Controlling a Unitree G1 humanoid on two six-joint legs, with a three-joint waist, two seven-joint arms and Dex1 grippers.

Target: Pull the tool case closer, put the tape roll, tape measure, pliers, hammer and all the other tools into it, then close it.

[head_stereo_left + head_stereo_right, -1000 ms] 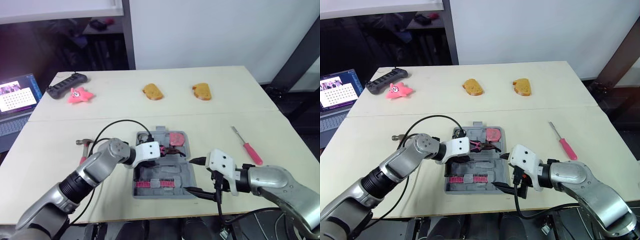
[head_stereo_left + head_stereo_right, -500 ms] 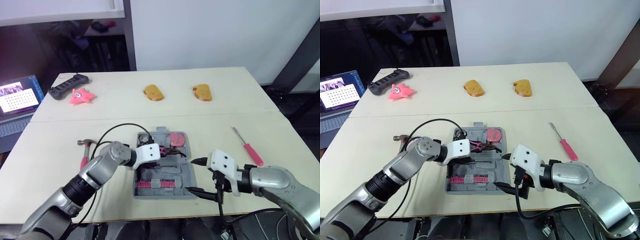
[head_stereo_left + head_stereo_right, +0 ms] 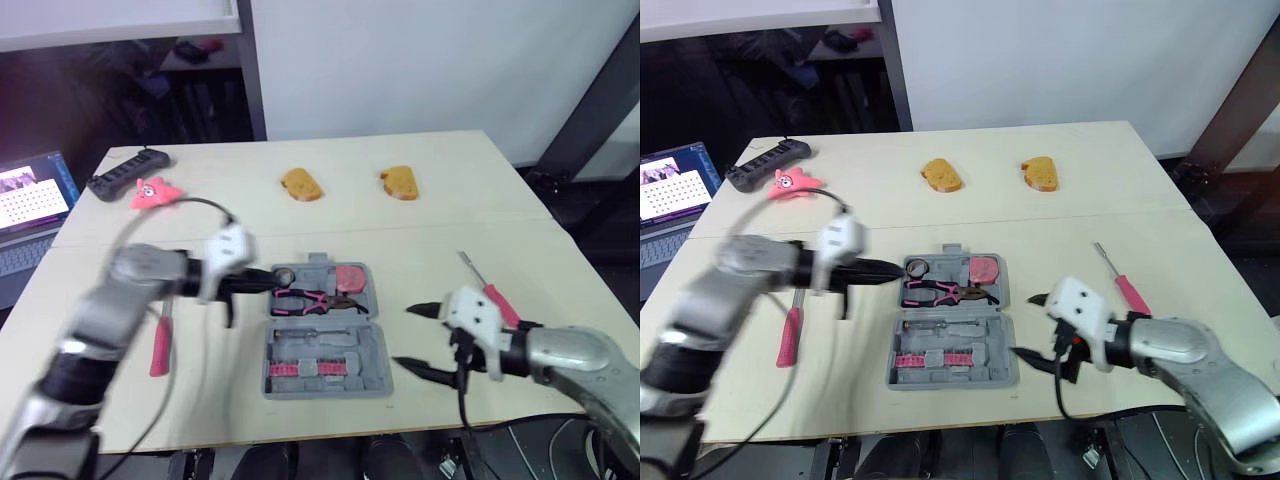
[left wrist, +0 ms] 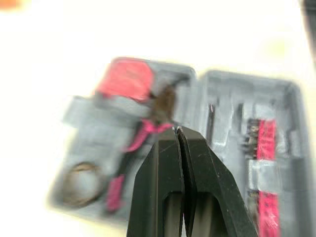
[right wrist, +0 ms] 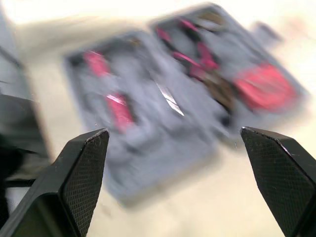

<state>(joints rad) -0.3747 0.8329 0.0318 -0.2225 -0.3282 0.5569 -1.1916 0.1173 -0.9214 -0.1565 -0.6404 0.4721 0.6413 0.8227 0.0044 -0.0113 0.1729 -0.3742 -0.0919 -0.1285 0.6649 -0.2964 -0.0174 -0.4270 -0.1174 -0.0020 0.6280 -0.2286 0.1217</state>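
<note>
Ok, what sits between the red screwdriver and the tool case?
The open right claw sits between the screwdriver and the tool case; both eye views show it.

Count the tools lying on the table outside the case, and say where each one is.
2. The hammer lies left of the open tool case; the red-handled screwdriver lies to the case's right. The robot's arms could be hiding another.
</note>
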